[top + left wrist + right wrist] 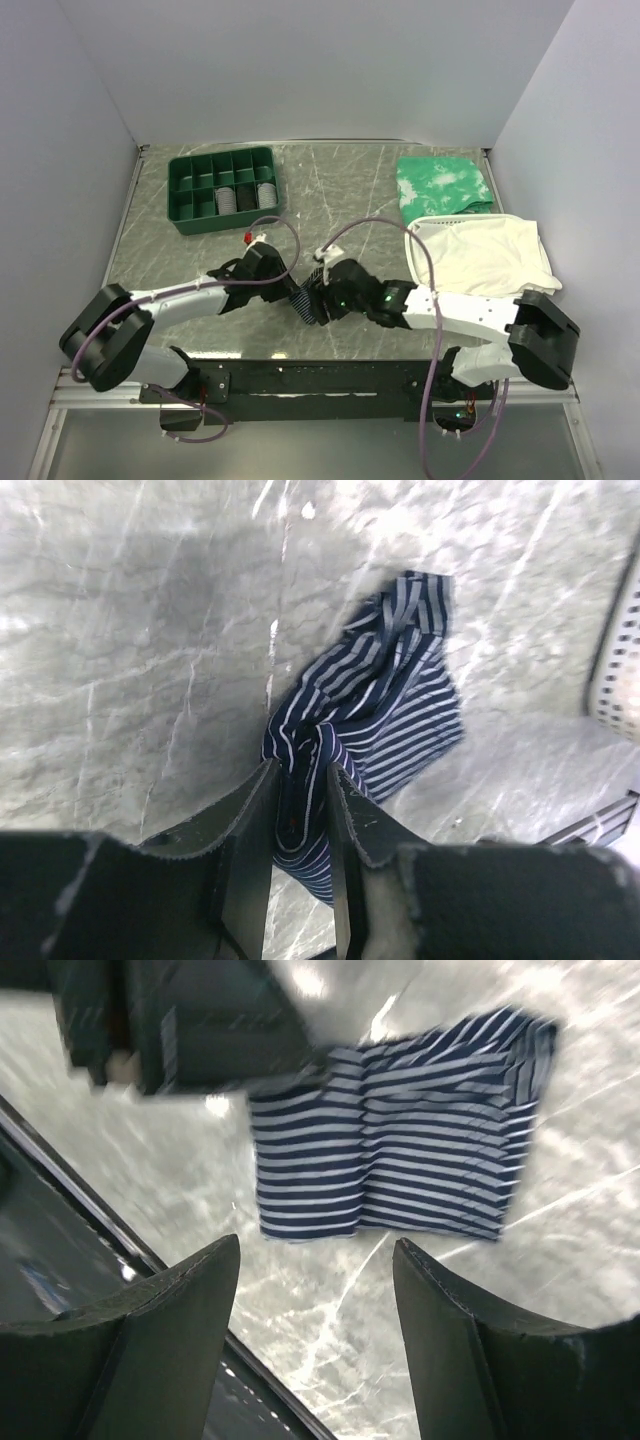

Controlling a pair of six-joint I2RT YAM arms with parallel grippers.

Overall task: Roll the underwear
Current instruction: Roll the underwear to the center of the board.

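Note:
The underwear (306, 302) is a small navy garment with light stripes, lying near the table's front edge between the two arms. My left gripper (300, 780) is shut on a bunched fold of the underwear (385, 695), whose far part spreads out on the marbled table. The same gripper (290, 283) shows from above at the garment's left end. My right gripper (318, 1252) stands open with only bare table between its fingers, a short way back from the underwear (400, 1130). From above, the right gripper (322, 296) sits just right of the garment.
A green compartment tray (224, 188) stands at the back left. At the back right lie a green-and-white mottled cloth (443, 184) and a large white cloth (482, 255). The table's dark front rail (330, 378) runs close in front of the garment.

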